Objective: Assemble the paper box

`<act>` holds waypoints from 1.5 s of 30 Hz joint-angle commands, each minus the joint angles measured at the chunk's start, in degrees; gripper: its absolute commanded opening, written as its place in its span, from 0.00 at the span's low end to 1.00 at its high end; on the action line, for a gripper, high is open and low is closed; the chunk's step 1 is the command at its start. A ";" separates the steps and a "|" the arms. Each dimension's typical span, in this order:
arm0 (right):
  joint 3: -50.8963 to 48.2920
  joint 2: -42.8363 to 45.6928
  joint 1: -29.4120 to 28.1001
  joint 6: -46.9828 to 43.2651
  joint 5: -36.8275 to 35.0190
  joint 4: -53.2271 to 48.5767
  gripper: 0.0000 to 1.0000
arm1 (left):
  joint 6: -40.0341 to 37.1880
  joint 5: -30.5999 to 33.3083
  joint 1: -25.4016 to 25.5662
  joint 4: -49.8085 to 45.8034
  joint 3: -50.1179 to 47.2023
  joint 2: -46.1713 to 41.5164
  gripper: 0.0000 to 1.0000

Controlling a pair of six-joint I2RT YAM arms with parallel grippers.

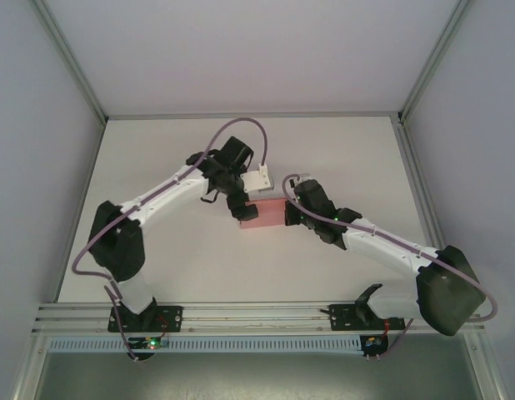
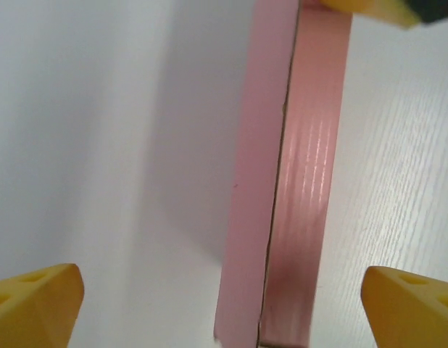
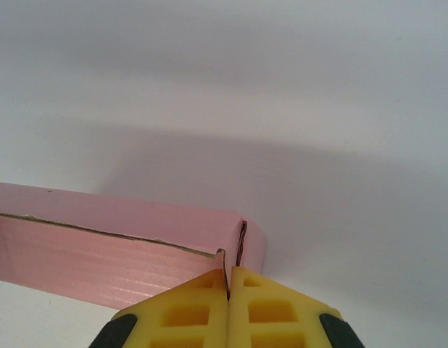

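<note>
The pink paper box [image 1: 262, 213] is held up folded into a low rectangle above the middle of the white table. My right gripper [image 1: 292, 213] is shut on the card wall at its right end; in the right wrist view the yellow fingers [image 3: 231, 304] pinch the wall at the corner of the box [image 3: 130, 246]. My left gripper [image 1: 241, 207] stands open at the box's left end. In the left wrist view the box [image 2: 296, 203] runs upright between the wide-apart yellow fingertips [image 2: 35, 301], with the lid seam showing as a dark line.
The white table [image 1: 157, 167] is walled by grey panels and an aluminium frame. A rail [image 1: 257, 315] runs along the near edge between the arm bases. Purple cables loop over both arms.
</note>
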State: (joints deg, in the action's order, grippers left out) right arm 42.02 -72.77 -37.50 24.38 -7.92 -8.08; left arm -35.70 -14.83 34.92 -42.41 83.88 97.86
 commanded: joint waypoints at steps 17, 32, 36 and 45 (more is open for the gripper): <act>5.18 -3.88 -1.51 4.45 -2.73 -6.76 0.00 | 29.76 11.83 0.64 5.01 -9.34 -6.17 0.43; 7.18 -6.07 -3.50 4.31 -11.16 -10.37 0.00 | 40.74 7.66 0.67 -3.44 0.61 -1.34 0.00; 9.11 -7.25 -6.02 4.60 -17.39 -12.54 0.00 | 48.40 6.71 0.33 -3.65 2.62 -0.01 0.00; 11.44 -9.49 -10.25 3.61 -26.16 -13.72 0.00 | 61.73 -5.57 -3.54 -6.97 7.36 3.71 0.00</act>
State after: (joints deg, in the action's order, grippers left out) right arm 51.48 -80.38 -45.98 28.73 -30.48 -21.10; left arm 18.31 -12.25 32.97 -48.58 88.92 101.32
